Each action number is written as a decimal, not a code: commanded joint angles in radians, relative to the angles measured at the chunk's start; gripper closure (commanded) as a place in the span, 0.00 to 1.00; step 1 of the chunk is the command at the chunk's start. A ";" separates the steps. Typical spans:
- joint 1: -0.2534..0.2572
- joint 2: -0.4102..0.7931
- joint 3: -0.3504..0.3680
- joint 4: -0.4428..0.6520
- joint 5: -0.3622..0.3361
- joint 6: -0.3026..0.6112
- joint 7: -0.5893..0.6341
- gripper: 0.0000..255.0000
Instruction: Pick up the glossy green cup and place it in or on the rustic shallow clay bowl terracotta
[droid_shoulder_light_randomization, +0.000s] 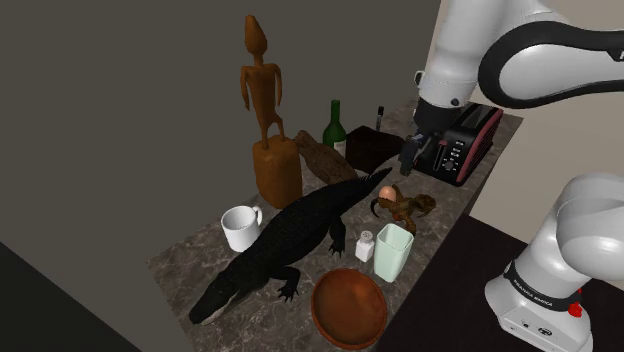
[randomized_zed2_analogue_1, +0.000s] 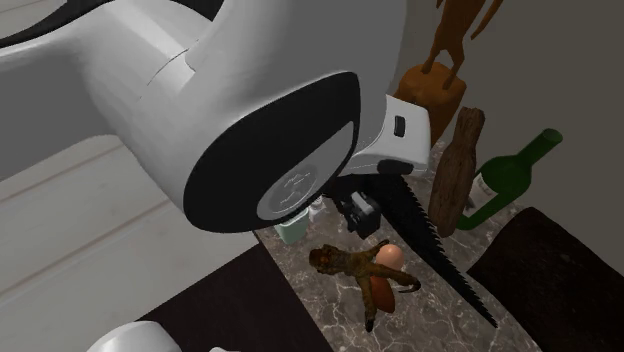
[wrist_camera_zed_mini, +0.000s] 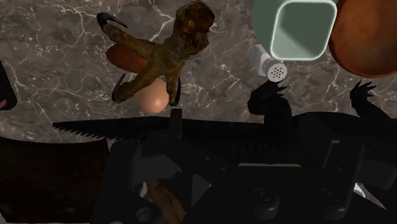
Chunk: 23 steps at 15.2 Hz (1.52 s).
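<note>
— Where's the pale green, square-mouthed cup (droid_shoulder_light_randomization: 393, 250)?

— Upright on the dark marble worktop (droid_shoulder_light_randomization: 195, 262), near the edge facing the stand. A small white salt shaker (droid_shoulder_light_randomization: 365, 245) is just beside it on the shoulder view's left. The shallow round terracotta bowl (droid_shoulder_light_randomization: 349, 307) lies just beside it, closer to the bottom of that view. The bowl has nothing in it.

— And the black gripper (droid_shoulder_light_randomization: 410, 158)?

— It hangs above the far end of the worktop, in front of the red and black toaster (droid_shoulder_light_randomization: 462, 148) and well apart from the cup. I can't tell whether it is spread or closed. In the wrist view its black body merges with the long black crocodile figure (droid_shoulder_light_randomization: 300, 232), whose saw-edged tail runs across under it.

— What lies between the gripper and the cup?

— A brown bird's-claw ornament clutching a peach-coloured egg (droid_shoulder_light_randomization: 400, 205), next to the crocodile's tail. In the wrist view the cup's open mouth shows beyond that claw, with the shaker against it and the bowl's rim at its side.

— Anything else up there?

— A white mug (droid_shoulder_light_randomization: 238, 228) on the crocodile's other side, a tall carved wooden figure on a block (droid_shoulder_light_randomization: 262, 90), and a green wine bottle (droid_shoulder_light_randomization: 335, 130) behind it.
</note>
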 joint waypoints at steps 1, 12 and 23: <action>0.020 0.009 0.038 -0.037 0.024 0.043 0.030 0.00; 0.130 0.167 0.277 -0.143 0.153 0.289 0.214 0.00; 0.126 0.272 0.336 -0.200 0.168 0.449 0.238 0.00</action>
